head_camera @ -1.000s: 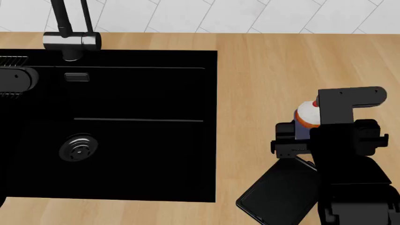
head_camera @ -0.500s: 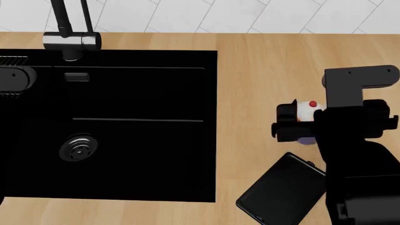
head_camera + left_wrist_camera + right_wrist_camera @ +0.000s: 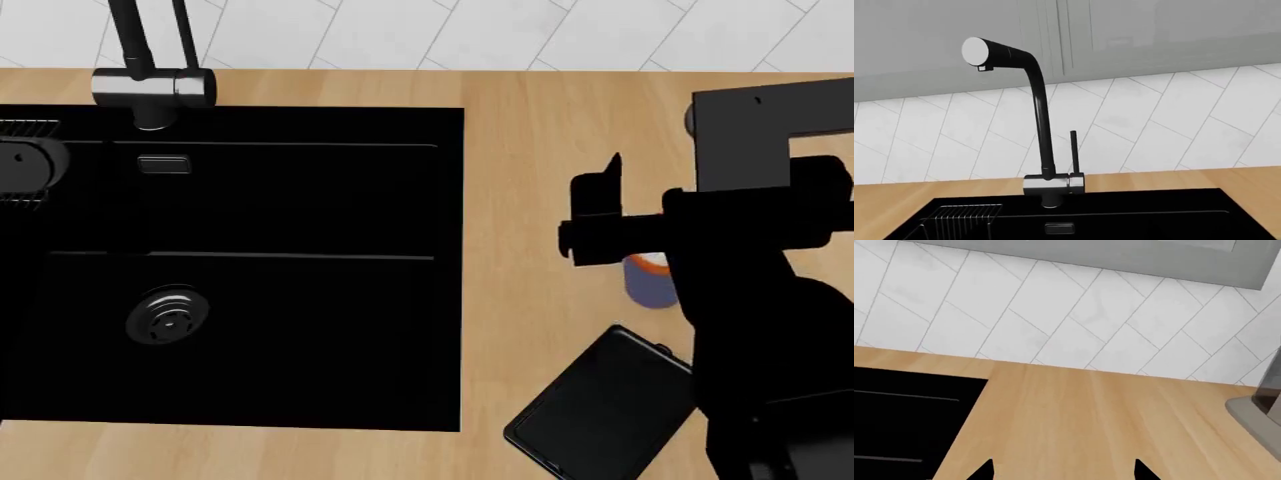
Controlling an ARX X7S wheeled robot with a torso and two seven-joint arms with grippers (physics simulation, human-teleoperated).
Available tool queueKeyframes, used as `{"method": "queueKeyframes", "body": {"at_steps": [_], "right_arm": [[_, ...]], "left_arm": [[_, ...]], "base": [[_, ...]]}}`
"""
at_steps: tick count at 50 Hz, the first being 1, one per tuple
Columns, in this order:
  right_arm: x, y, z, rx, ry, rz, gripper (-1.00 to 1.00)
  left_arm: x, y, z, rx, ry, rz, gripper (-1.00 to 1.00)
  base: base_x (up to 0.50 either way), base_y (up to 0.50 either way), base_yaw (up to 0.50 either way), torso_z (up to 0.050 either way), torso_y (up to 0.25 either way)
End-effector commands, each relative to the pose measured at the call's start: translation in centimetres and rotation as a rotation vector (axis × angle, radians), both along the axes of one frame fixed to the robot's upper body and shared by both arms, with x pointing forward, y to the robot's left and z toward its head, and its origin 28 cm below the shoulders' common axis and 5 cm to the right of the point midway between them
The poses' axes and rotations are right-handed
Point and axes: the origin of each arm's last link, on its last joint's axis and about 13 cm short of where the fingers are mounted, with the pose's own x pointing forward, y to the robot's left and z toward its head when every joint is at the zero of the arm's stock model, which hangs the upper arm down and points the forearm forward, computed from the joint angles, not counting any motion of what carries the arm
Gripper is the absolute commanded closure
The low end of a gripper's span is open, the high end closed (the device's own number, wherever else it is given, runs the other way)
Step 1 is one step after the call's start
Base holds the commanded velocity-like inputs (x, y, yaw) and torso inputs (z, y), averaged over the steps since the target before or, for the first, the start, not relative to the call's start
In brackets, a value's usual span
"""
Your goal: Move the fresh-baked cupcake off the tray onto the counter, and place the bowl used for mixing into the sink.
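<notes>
Since a moment ago my right tool (image 3: 597,215) has lifted away from the cupcake (image 3: 650,279), which now stands on the worktop (image 3: 561,130) by itself, just beyond the far edge of the tray (image 3: 594,415). In the head view the tool's dark body hangs above the cupcake and hides its top; only an orange band and the blue-grey wrapper show. In the right wrist view two dark fingertips (image 3: 983,471) stand well apart with bare wood between them, so the tool is spread and holds nothing. The black tray lies tilted on the worktop near the front edge, with nothing on it. To the left sits the matte black sink (image 3: 307,300) with its round metal drain (image 3: 167,316), a wire rack (image 3: 961,220) at its far left corner, and the dark faucet (image 3: 1037,120) behind it. My left tool is out of sight.
</notes>
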Motion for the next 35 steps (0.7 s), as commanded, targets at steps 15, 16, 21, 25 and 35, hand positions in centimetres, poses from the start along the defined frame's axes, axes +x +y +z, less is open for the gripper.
{"method": "queueKeyframes", "body": {"at_steps": [15,16,21,25,35], "right_arm": [[-6.3,2.3,1.5,-0.048,-0.109,0.067,-1.00],[-6.2,2.3,1.4,-0.053,-0.111,0.068,-1.00],[-5.7,2.3,1.1,-0.052,-0.099,0.064,-1.00],[-5.7,2.5,1.1,-0.056,-0.098,0.075,-1.00],[-5.6,2.7,0.9,-0.055,-0.088,0.091,-1.00]], "left_arm": [[-0.7,0.5,-0.2,-0.002,-0.005,0.005,-1.00],[-0.7,0.6,-0.3,-0.004,-0.001,0.010,-1.00],[-0.8,0.8,-0.3,-0.004,-0.001,0.020,-1.00],[-0.8,1.0,-0.4,-0.007,-0.001,0.024,-1.00],[-1.0,1.1,-0.1,-0.008,-0.006,0.026,-1.00]], "base": [[0.00,0.13,0.00,0.000,0.000],[0.00,0.50,0.00,0.000,0.000],[0.00,0.50,0.00,0.000,0.000],[0.00,0.50,0.00,0.000,0.000],[0.00,0.50,0.00,0.000,0.000]]}}
